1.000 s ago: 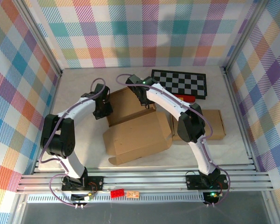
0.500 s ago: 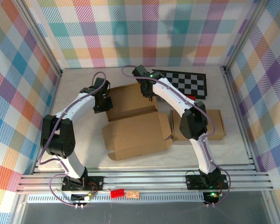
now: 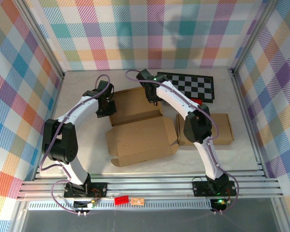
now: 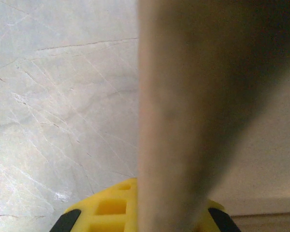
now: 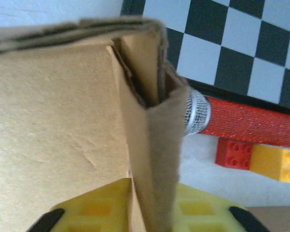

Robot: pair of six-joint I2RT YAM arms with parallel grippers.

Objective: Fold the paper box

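Note:
The paper box [image 3: 142, 137] is brown cardboard lying opened out in the middle of the table, with its rear panel [image 3: 135, 104] toward the back wall. My left gripper [image 3: 106, 103] is at the rear panel's left edge. In the left wrist view, the left gripper [image 4: 159, 215] is shut on an upright cardboard wall [image 4: 183, 121]. My right gripper [image 3: 152, 94] is at the rear panel's right corner. In the right wrist view, the right gripper [image 5: 152, 208] is closing on a doubled side flap [image 5: 152, 130], with its yellow fingers [image 5: 92, 205] on either side of it.
A black-and-white chessboard [image 3: 186, 86] lies at the back right. A red stick with a silver mesh tip [image 5: 251, 123] and red and yellow bricks [image 5: 234, 153] lie just beyond the flap. A second, closed cardboard box [image 3: 220, 128] sits at the right.
Both grippers moved toward the back with the box's rear panel. The front panel now lies flatter and squarer. The right jaws opened briefly and are closing again on the flap.

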